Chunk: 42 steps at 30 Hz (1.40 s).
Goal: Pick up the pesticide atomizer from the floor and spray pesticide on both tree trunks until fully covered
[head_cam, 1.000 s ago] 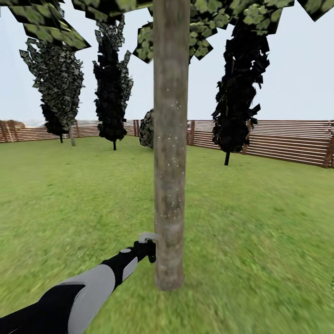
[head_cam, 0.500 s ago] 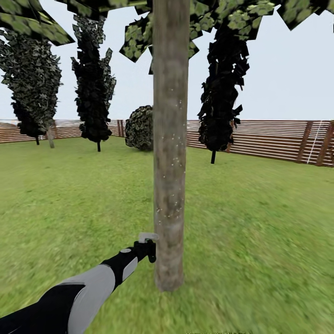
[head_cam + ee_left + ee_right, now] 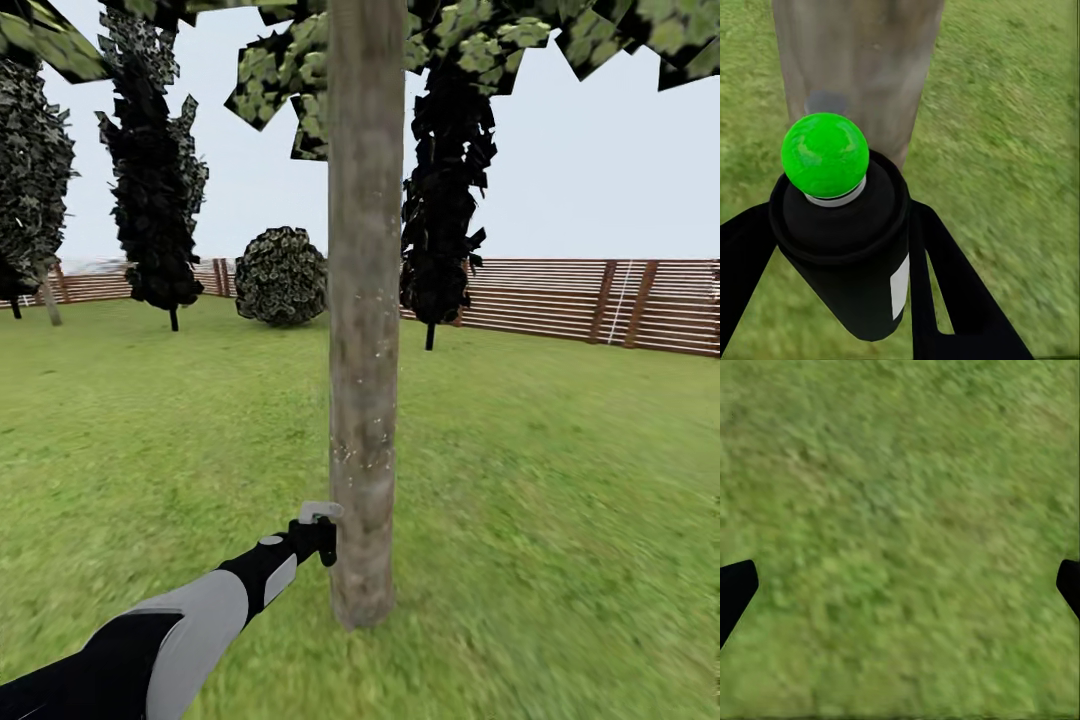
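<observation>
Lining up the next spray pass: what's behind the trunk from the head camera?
Behind the tree trunk lie lawn, a round bush, a dark columnar tree and the slatted fence. The strip of lawn and fence directly behind the trunk is hidden.

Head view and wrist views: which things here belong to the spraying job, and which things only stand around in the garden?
Belong to the job:
- spray bottle, held in the left gripper
- tree trunk, right in front of the bottle
- leaves of that tree

Only standing around:
- dark narrow trees
- round bush
- wooden fence
- lawn
- right gripper, open over grass
</observation>
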Tool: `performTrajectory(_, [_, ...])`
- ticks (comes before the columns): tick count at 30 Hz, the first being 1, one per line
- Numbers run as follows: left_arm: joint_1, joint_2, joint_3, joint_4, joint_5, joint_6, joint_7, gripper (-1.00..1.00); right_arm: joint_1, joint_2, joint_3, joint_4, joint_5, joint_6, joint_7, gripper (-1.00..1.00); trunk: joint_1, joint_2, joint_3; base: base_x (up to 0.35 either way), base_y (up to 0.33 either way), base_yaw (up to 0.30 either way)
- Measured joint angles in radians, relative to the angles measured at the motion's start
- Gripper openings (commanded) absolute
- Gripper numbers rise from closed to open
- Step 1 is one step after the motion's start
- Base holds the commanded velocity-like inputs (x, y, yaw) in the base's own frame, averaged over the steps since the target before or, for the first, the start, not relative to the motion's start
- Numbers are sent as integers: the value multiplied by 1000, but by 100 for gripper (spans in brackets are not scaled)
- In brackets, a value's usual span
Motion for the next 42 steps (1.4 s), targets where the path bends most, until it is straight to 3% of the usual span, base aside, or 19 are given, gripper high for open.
performTrajectory(25, [0, 0, 0, 0, 0, -1, -1, -100, 0, 1, 0, 0, 0, 0, 0, 100, 0, 0, 0, -19, 343, -269])
performTrajectory(33, [9, 0, -2, 0, -3, -2, -3, -100, 0, 1, -1, 0, 0, 0, -1, 100, 1, 0, 0, -303, 29, -212])
performTrajectory(39, [26, 0, -2, -5, -2, -2, 2, -100, 0, 1, 0, 0, 0, 0, -1, 100, 0, 0, 0, -25, -5, -8])
performTrajectory(42, [26, 3, 2, -85, 6, 66, 29, -100, 0, 1, 0, 0, 0, 0, -1, 100, 0, 0, 0, -3, -1, -1])
